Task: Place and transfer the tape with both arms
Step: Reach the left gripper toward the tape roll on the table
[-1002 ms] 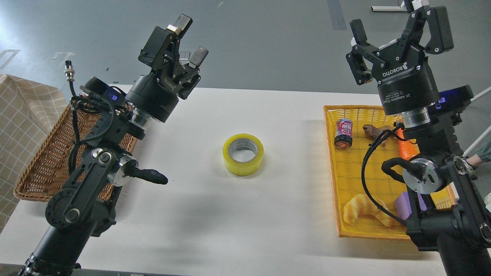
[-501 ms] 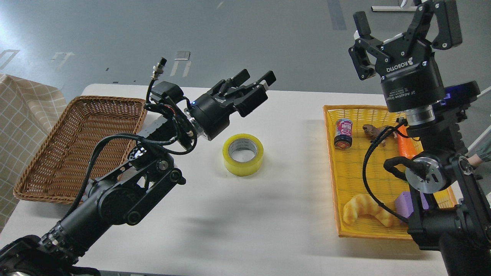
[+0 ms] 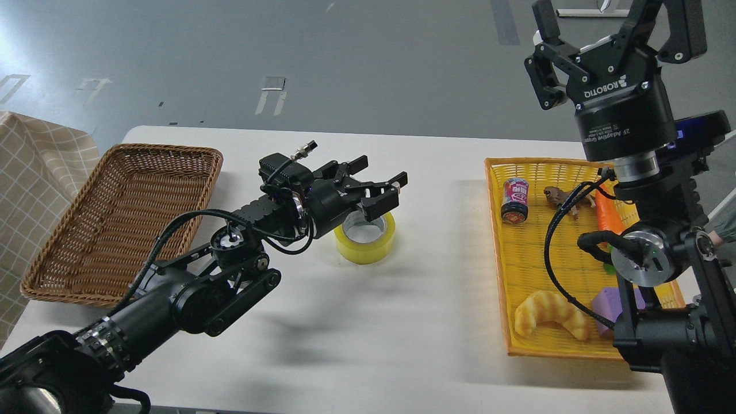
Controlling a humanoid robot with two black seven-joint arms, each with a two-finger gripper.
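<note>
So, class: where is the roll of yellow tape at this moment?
In the head view the tape lies flat at the middle of the white table, between the wicker basket and the yellow tray, under the open left gripper.

The tape [image 3: 365, 237] lies flat on the white table [image 3: 356, 333], its core opening facing up. The left gripper [image 3: 380, 173] reaches in just above it, fingers spread apart, its body covering the roll's far rim. The right gripper [image 3: 609, 20] is raised well off to the right, fingers apart, above the yellow basket [image 3: 520, 270] holding a croissant [image 3: 549, 313] and a can [image 3: 515, 199]. A brown wicker basket [image 3: 115, 218] sits at the left.
</note>
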